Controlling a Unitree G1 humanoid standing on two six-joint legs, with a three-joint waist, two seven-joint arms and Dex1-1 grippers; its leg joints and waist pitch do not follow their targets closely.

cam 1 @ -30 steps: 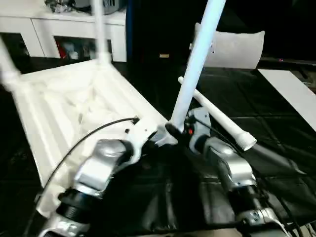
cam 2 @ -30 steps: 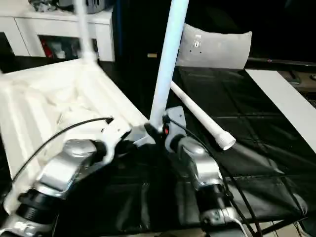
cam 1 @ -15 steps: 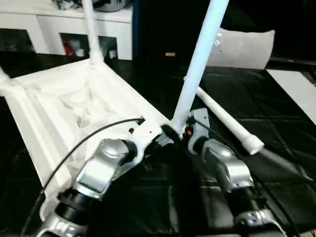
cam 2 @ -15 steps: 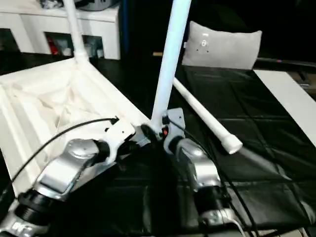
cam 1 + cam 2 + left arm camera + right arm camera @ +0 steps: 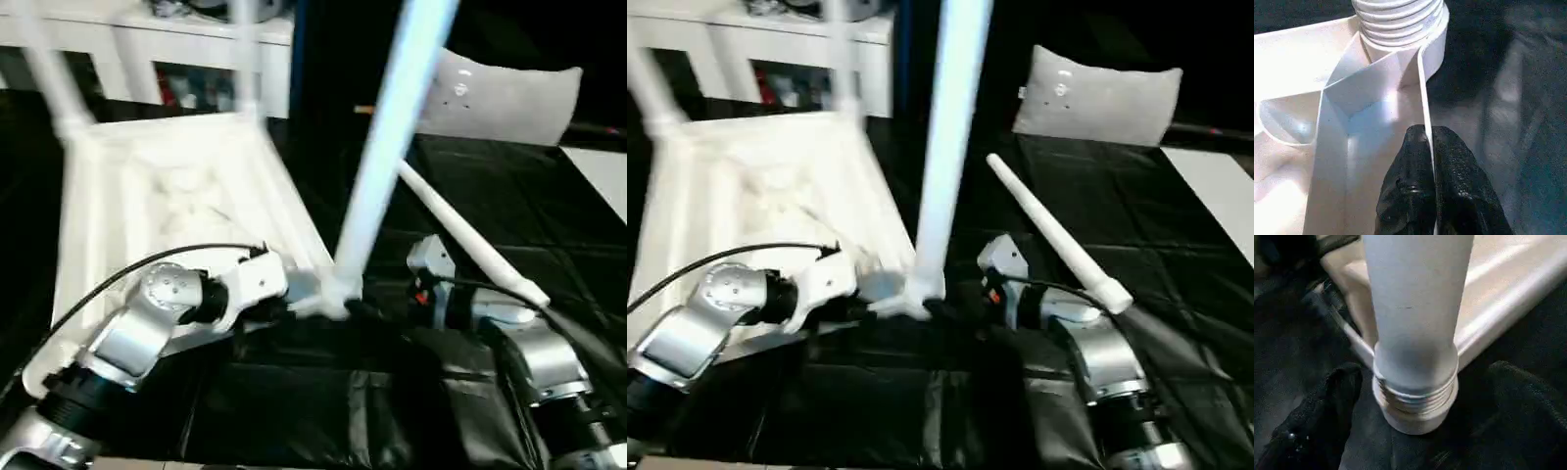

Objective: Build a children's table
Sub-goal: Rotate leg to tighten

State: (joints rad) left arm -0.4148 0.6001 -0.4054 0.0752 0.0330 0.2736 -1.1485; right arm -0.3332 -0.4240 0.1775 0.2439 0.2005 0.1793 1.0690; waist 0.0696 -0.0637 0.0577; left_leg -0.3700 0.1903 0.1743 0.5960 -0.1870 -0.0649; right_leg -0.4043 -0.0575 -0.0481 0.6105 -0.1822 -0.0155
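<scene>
Three legs stand in the tabletop (image 5: 167, 196); fourth leg (image 5: 470, 245) lies loose, centre right. Left gripper (image 5: 1430, 161) pinches the rim; right gripper (image 5: 1415, 396) gapes wide.

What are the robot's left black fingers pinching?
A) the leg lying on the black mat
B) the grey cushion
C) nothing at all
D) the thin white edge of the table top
D: in the left wrist view the left gripper has its black fingers closed on the thin rim of the table top, just beside the corner socket where a leg is screwed in.
</scene>
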